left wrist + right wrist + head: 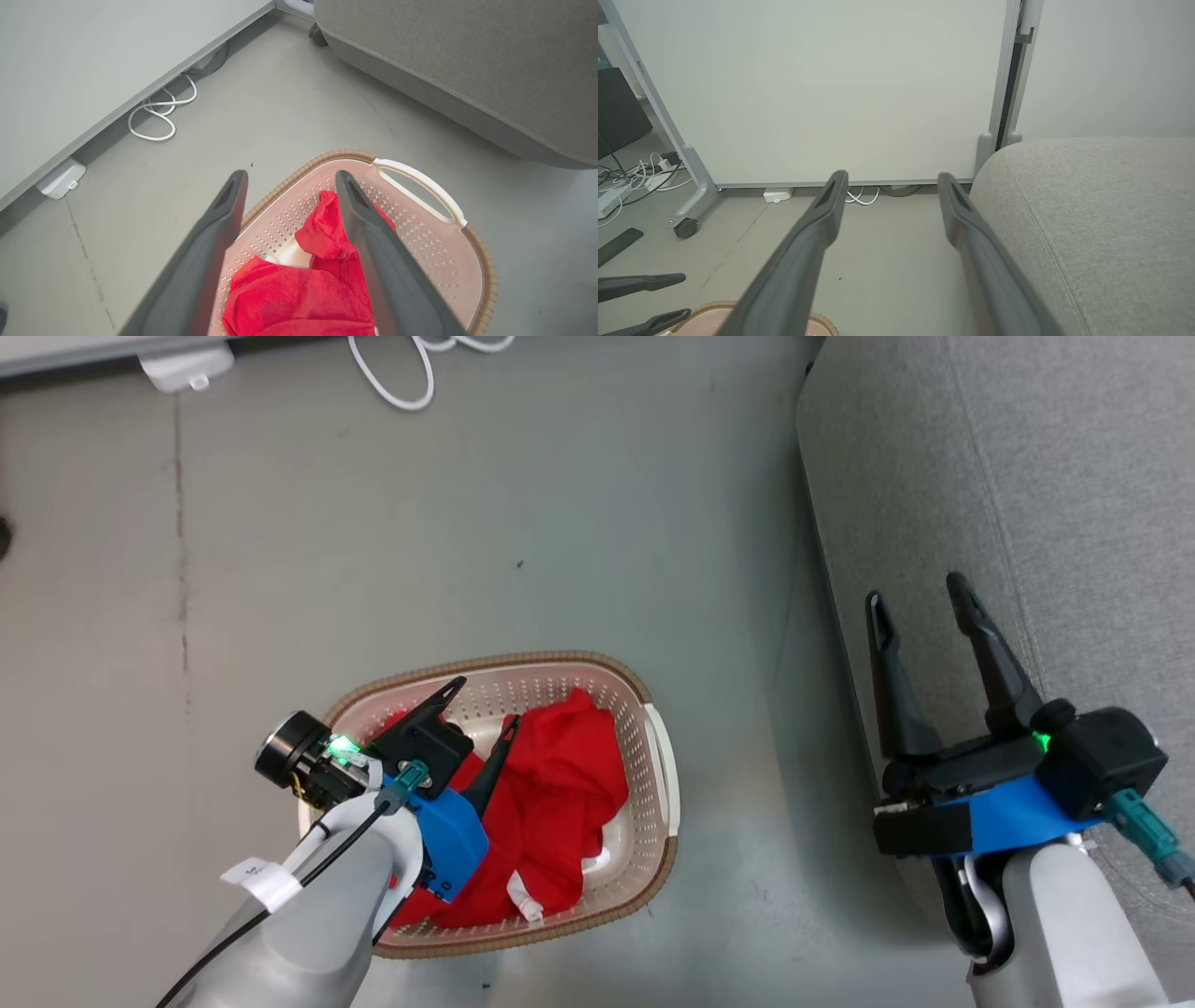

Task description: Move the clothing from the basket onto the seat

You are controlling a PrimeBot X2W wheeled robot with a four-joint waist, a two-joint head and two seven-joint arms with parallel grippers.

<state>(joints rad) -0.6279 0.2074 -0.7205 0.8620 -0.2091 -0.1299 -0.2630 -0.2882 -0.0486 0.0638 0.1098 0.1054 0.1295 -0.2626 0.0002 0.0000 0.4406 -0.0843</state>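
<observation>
well, the likeliest slip is a shallow pinch: the left gripper, fingers apart and empty above the basket, might catch only a thin fold of the clothing and lose it mid-lift, or a finger might snag the perforated wall and drag the basket. the right gripper hangs spread and empty over the seat edge. the basket, on the floor near the seat, holds the crumpled red clothing.
</observation>
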